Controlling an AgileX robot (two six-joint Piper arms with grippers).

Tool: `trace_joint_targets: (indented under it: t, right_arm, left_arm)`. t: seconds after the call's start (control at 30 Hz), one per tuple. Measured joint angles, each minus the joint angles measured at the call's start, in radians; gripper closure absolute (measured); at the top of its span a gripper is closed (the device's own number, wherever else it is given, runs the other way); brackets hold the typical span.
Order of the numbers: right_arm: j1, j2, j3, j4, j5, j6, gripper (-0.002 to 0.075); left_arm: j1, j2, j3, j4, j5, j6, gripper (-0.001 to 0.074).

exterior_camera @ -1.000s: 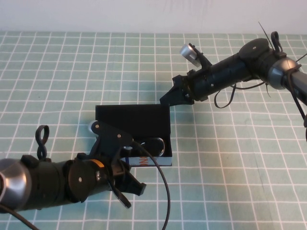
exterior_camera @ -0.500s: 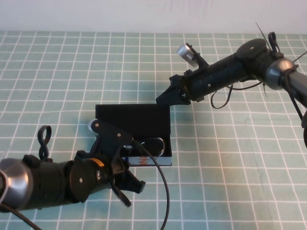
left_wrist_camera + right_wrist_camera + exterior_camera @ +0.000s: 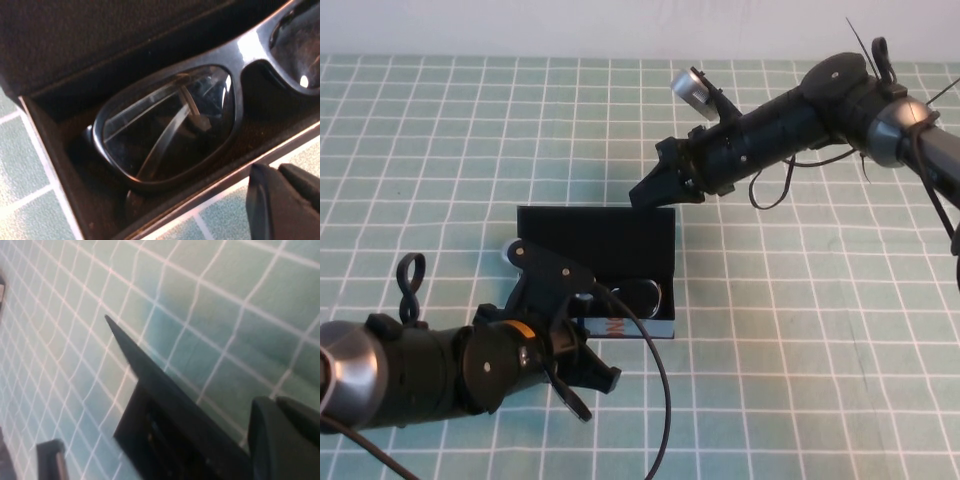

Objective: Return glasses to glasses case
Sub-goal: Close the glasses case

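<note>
The glasses [image 3: 170,135] already lie inside the case [image 3: 665,330], lenses up, with the folded temples visible through the near lens in the left wrist view. So the putting-in part looks done; what is left, as far as you can judge, is to bring the lid [image 3: 595,238] down and shut the case. In the high view the lid stands open behind the box, its inner black face turned toward the camera.

Your left gripper [image 3: 588,375] sits just in front of the case, on the robot's side of its light-blue front wall, low over the mat [image 3: 440,140]. It holds nothing; the glasses are close beyond it, inside the box, not between its fingers. Two dark fingertips show in the left wrist view, just outside the front wall. That pincer is shut.

Your right gripper [image 3: 650,190] is at the far side of the case, right above the top edge of the lid near its right corner, touching it or nearly so. The right wrist view shows the lid's edge running just past its fingertip [image 3: 282,435]. It is shut too, and it holds nothing visible. It looks best placed to push the lid forward and down over the glasses.
</note>
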Motion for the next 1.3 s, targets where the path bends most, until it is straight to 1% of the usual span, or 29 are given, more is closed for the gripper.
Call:
trace_joint_targets:
  t: [0.23, 0.37, 0.57, 0.97, 1.3]
  right_arm:
    - [0.009, -0.041, 0.114, 0.000, 0.001, 0.003, 0.0737]
    - [0.011, -0.048, 0.139, -0.002, 0.001, 0.003, 0.0737]
    - [0.044, -0.092, 0.141, -0.041, 0.001, 0.005, 0.0737]
    - [0.182, -0.099, 0.147, -0.175, 0.006, 0.015, 0.0737]
    - [0.190, -0.099, 0.147, -0.215, 0.008, 0.017, 0.0737]
  left_arm:
    - [0.000, 0.000, 0.000, 0.000, -0.016, 0.000, 0.0734]
    - [0.000, 0.000, 0.000, 0.000, -0.018, 0.000, 0.0734]
    - [0.000, 0.000, 0.000, 0.000, -0.021, 0.000, 0.0734]
    - [0.000, 0.000, 0.000, 0.000, -0.024, 0.000, 0.0734]
    - [0.000, 0.000, 0.000, 0.007, -0.024, 0.024, 0.0734]
